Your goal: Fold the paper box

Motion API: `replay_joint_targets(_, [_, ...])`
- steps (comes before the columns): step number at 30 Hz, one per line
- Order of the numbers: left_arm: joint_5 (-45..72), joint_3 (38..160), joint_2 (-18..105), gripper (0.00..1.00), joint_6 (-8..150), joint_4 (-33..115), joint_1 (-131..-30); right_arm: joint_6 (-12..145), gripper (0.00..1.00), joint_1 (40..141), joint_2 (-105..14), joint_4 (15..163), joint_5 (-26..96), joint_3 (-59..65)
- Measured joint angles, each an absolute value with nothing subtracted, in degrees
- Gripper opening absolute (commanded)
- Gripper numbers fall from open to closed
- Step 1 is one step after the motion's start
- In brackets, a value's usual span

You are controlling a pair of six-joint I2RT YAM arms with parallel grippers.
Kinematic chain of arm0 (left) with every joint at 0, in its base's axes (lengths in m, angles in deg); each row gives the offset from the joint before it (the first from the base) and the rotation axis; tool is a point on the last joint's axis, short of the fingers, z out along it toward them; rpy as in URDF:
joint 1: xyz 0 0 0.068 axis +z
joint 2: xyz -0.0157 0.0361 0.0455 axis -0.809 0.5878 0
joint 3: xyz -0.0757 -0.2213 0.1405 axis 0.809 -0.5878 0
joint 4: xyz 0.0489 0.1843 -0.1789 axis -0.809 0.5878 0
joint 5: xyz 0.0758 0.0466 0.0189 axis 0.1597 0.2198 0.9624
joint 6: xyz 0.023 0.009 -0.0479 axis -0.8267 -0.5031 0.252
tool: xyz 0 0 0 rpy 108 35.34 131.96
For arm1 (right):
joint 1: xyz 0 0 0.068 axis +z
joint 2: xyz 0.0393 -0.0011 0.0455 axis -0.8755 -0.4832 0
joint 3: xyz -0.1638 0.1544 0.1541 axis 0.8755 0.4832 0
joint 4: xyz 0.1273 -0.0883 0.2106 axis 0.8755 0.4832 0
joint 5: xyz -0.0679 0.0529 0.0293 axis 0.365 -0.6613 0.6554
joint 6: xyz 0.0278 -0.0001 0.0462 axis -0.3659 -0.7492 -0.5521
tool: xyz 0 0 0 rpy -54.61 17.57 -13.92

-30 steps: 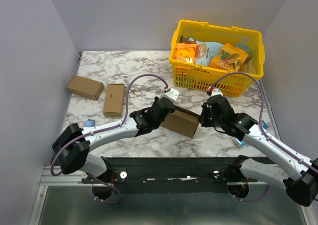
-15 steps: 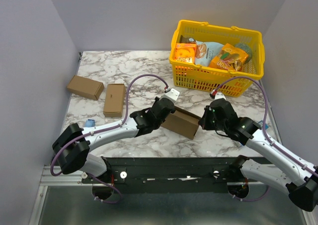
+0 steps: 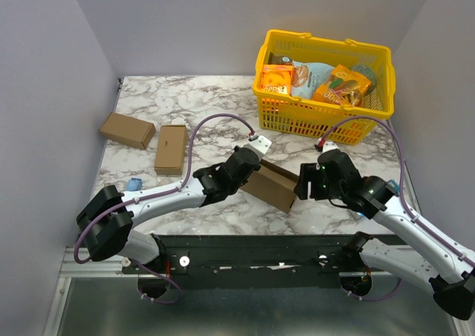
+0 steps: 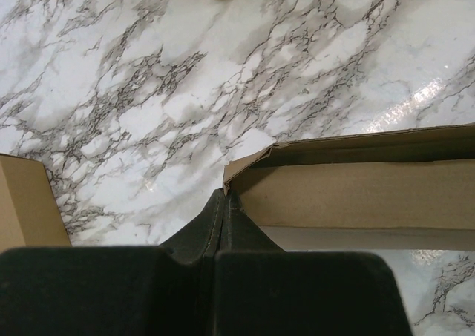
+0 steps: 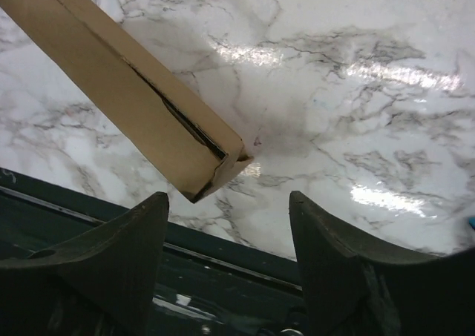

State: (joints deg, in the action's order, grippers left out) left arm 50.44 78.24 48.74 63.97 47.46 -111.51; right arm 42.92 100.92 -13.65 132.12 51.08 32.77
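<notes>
The paper box (image 3: 272,185) is a long brown cardboard sleeve lying slanted on the marble table, a little in front of the middle. My left gripper (image 3: 249,174) is at its left end. In the left wrist view this gripper (image 4: 225,196) is shut, its fingers pinched on the corner of the paper box (image 4: 356,195), whose open side faces the camera. My right gripper (image 3: 303,185) stands open just off the box's right end. In the right wrist view the box's end (image 5: 133,102) lies ahead of the left finger (image 5: 141,225), not touching either finger of that gripper (image 5: 228,199).
A yellow basket (image 3: 324,112) of packaged groceries stands at the back right. Two small cardboard boxes (image 3: 128,130) (image 3: 171,149) lie at the left, with a small blue object (image 3: 133,182) near them. The black rail (image 3: 252,251) runs along the table's front edge.
My right gripper has opened, let go of the box's right end and drawn back a little. The left gripper keeps its pinch on the left end.
</notes>
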Motion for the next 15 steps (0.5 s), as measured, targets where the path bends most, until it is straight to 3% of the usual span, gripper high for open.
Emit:
replay_joint_targets(9, [49.9,77.5,48.1,0.00,63.4,47.1,-111.5,52.9,0.89,101.2,-12.9,130.0,51.0,32.6])
replay_joint_targets(15, [49.9,77.5,48.1,0.00,63.4,47.1,-111.5,60.9,0.91,105.5,-14.2,125.8,52.8,32.6])
